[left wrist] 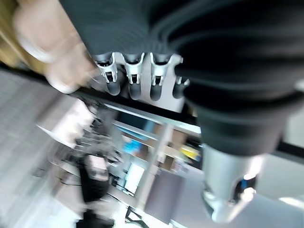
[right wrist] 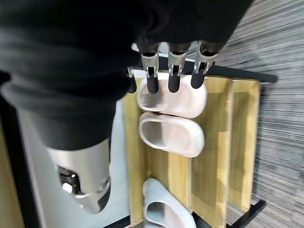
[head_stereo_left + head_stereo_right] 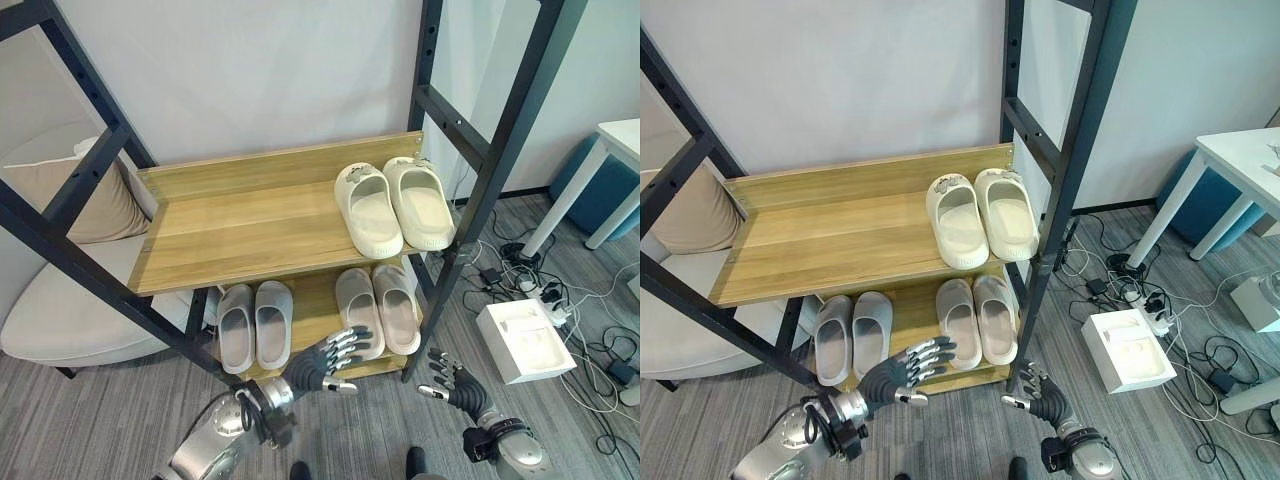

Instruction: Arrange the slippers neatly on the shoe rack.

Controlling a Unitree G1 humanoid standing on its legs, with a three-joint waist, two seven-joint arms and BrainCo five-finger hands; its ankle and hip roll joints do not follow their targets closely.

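Left hand point(image 3: 325, 365) and right hand point(image 3: 447, 384), fingers released, empty, at 6 o'clock; a careless reach risks displacing the beige slippers point(image 3: 377, 310)

1. The wooden shoe rack point(image 3: 240, 225) carries a cream pair of slippers point(image 3: 393, 205) at the right end of its upper shelf.
2. On the lower shelf, a grey pair point(image 3: 255, 324) sits left and a beige pair point(image 3: 377, 307) right.
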